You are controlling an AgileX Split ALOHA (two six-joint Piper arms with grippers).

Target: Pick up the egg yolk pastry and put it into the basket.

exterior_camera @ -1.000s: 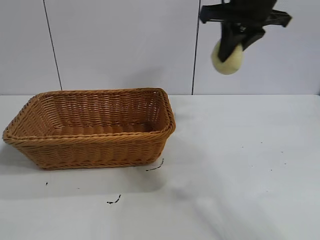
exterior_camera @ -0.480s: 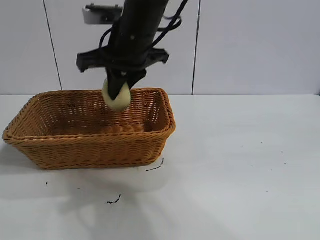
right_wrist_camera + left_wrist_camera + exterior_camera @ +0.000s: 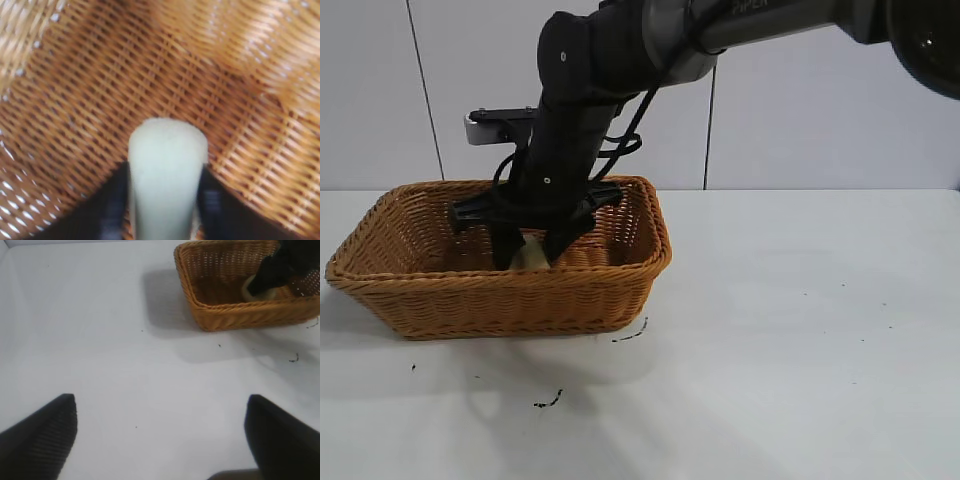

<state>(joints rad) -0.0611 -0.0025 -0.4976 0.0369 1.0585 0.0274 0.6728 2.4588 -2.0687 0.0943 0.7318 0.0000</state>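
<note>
pastry [image 3: 167, 175]: stood on edge between the fingers, low inside the basket [image 3: 380, 275], near the floor
right claw [image 3: 530, 256]: reaching into the basket, fingers still flanking the pastry; released or clenched, can't tell
left claw [image 3: 160, 437]: spread, empty, parked over the tabletop [image 3: 100, 330]
next: probably straight up and out

The right end effector [image 3: 530, 250], seen a second ago high above the tabletop at the exterior view's upper right, has been swung across and lowered inside the basket [image 3: 620, 290]. The egg yolk pastry [image 3: 531, 257] has been carried down with it and now sits between the fingers near the basket's woven floor.
</note>
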